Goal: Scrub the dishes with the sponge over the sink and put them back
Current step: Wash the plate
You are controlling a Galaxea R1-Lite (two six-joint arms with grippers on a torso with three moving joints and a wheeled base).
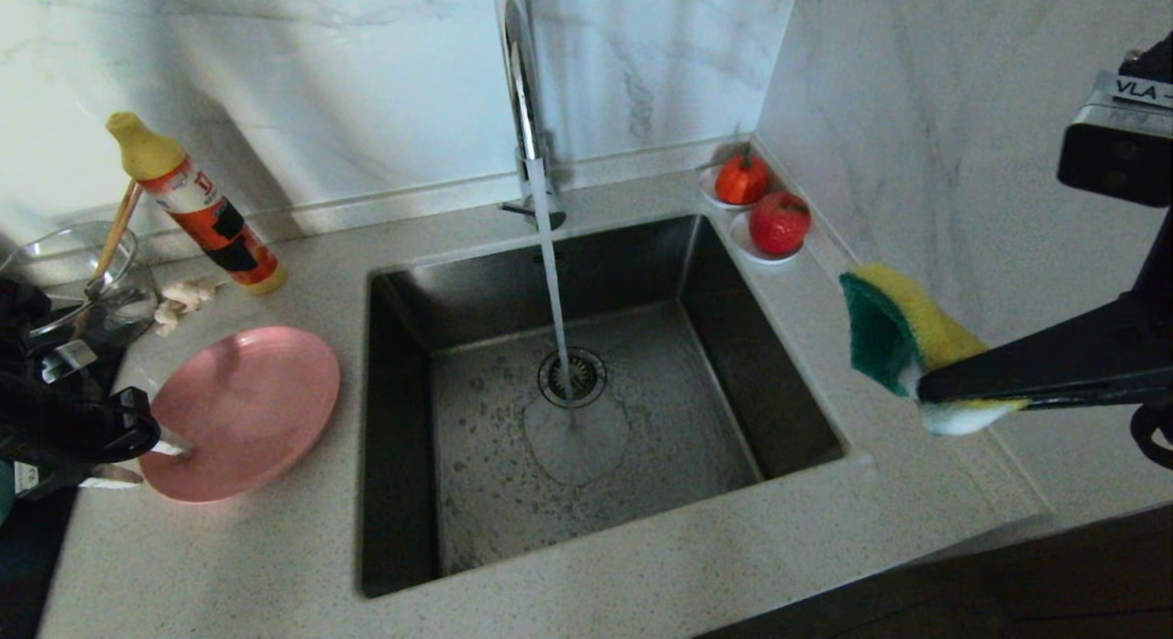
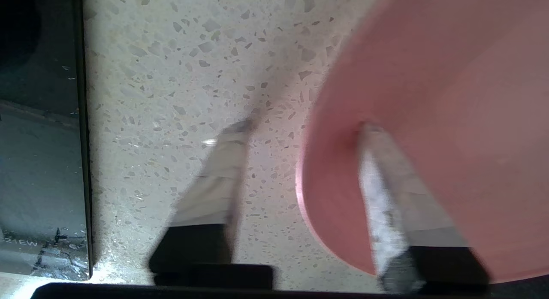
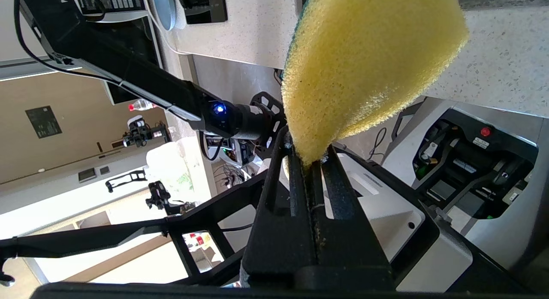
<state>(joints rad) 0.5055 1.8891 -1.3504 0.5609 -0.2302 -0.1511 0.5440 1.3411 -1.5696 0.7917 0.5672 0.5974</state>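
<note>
so the left gripper (image 1: 160,456) is down at the near-left edge of the pink plate (image 1: 243,410), which sits on the speckled desk (image 1: 641,566) just left of the sink (image 1: 586,391). Its fingers (image 2: 386,191) are partly open and straddle the rim, one over the plate, the other on the desk side, can't tell if they actually pinch it. The right gripper (image 1: 926,391) hangs over the desk to the right of the sink, clamped tight on the yellow and green sponge (image 1: 903,332). The tap (image 1: 522,89) is running into the drain, and chopsticks (image 1: 115,240) stand in a glass bowl (image 1: 82,281) at far left
</note>
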